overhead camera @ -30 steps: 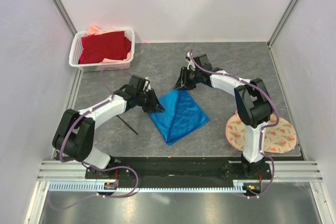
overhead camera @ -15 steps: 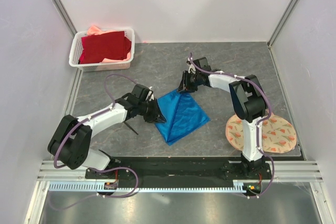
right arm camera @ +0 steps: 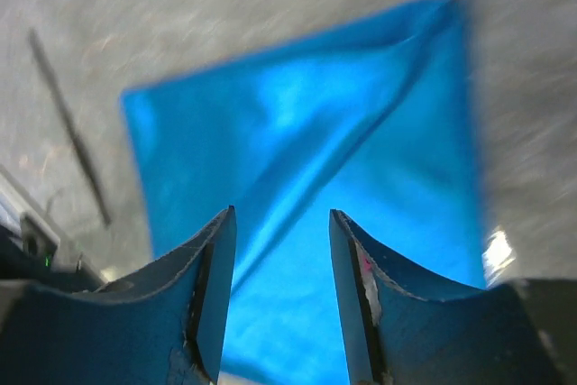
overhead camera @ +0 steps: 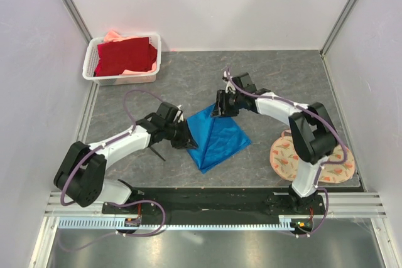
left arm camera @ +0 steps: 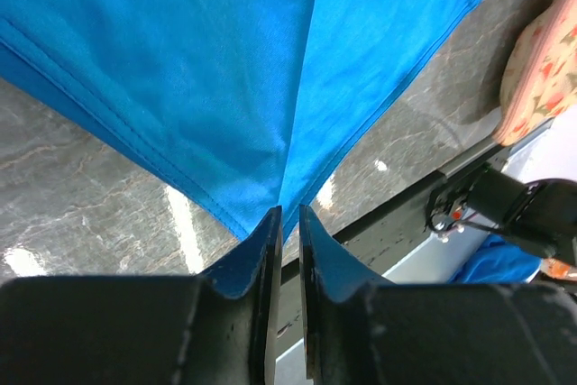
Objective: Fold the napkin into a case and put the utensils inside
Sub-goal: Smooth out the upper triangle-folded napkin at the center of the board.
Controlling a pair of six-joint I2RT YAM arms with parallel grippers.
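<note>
The blue napkin (overhead camera: 220,137) lies folded into a rough diamond in the middle of the table, with a raised crease down its length. My left gripper (overhead camera: 187,143) is at its left edge, jaws shut and empty above the cloth; in the left wrist view the napkin (left arm camera: 225,69) lies flat below the gripper (left arm camera: 289,214). My right gripper (overhead camera: 218,111) is open over the napkin's far corner; its wrist view shows the gripper (right arm camera: 282,218) empty above the cloth (right arm camera: 361,178). One thin black utensil (overhead camera: 152,149) lies left of the napkin, under the left arm, and also shows in the right wrist view (right arm camera: 68,128).
A white basket (overhead camera: 121,80) holding a dark red cloth (overhead camera: 125,56) stands at the far left corner. A round peach floral mat (overhead camera: 312,161) lies at the near right, partly under the right arm, and also shows in the left wrist view (left arm camera: 541,60).
My left gripper has moved toward the near side along the napkin's left edge. My right gripper has shifted nearer, over the napkin's far corner.
</note>
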